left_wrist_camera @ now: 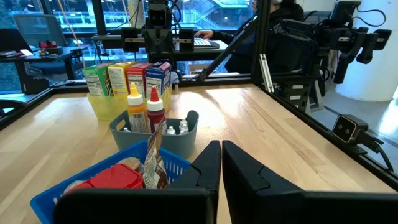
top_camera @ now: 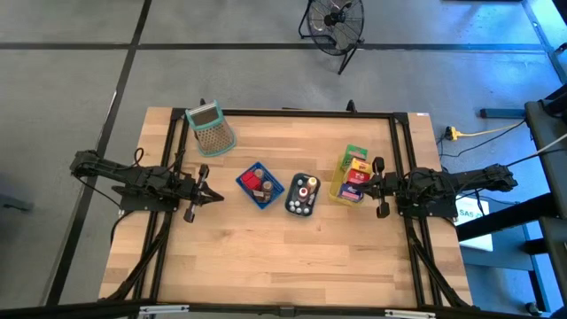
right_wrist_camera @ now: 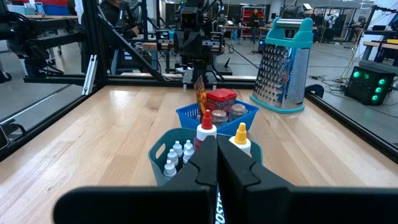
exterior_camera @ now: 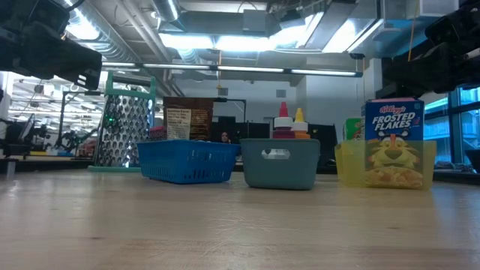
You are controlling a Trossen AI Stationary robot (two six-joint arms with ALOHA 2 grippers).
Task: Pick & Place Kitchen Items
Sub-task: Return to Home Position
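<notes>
Wrist views show left claw (left_wrist_camera: 221, 146) and right claw (right_wrist_camera: 217, 140) clenched empty, unclear from above.

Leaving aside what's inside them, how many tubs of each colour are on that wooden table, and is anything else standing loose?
Blue mesh plastic basket: 1
Grey-green plastic bin: 1
Yellow see-through plastic bin: 1
Metal box grater with teal handle: 1
Total: 4

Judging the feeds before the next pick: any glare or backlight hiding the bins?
Low view: ceiling lights backlight the arms into silhouettes; blue bin, grey bin, Frosted Flakes box read fine. Left wrist view: glare patch on the table by the yellow bin. High view: even light; left pincer, right pincer shut at the table's sides.
</notes>
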